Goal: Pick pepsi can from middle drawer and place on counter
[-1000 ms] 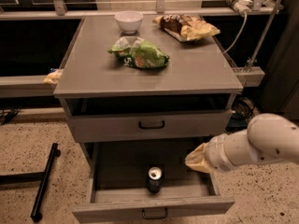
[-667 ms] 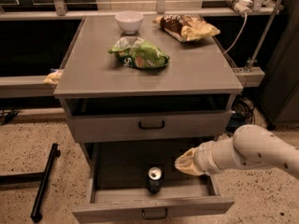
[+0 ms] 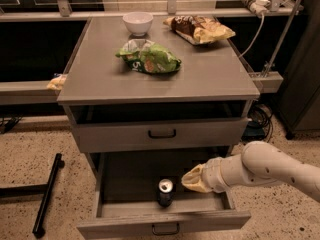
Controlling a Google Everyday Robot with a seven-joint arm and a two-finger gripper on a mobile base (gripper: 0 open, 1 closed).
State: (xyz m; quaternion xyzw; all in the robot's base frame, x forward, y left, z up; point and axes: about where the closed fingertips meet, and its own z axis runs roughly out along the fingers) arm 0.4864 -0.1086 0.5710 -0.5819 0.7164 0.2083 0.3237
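Beside the gripper (image 3: 190, 180), its state unclear: upright pepsi can (image 3: 165, 193) in middle drawer (image 3: 129, 176).

The grey tabletop (image 3: 215, 81) carries 3 things: a white bowl (image 3: 138, 22) at the back edge, left of centre; a crumpled green snack bag (image 3: 148, 57) nearer the middle (just in front of the bowl); and a brown-and-yellow snack bag (image 3: 199, 29) at the back right. The end effector (image 3: 192, 180) sits well below, inside the open middle drawer (image 3: 125, 176).
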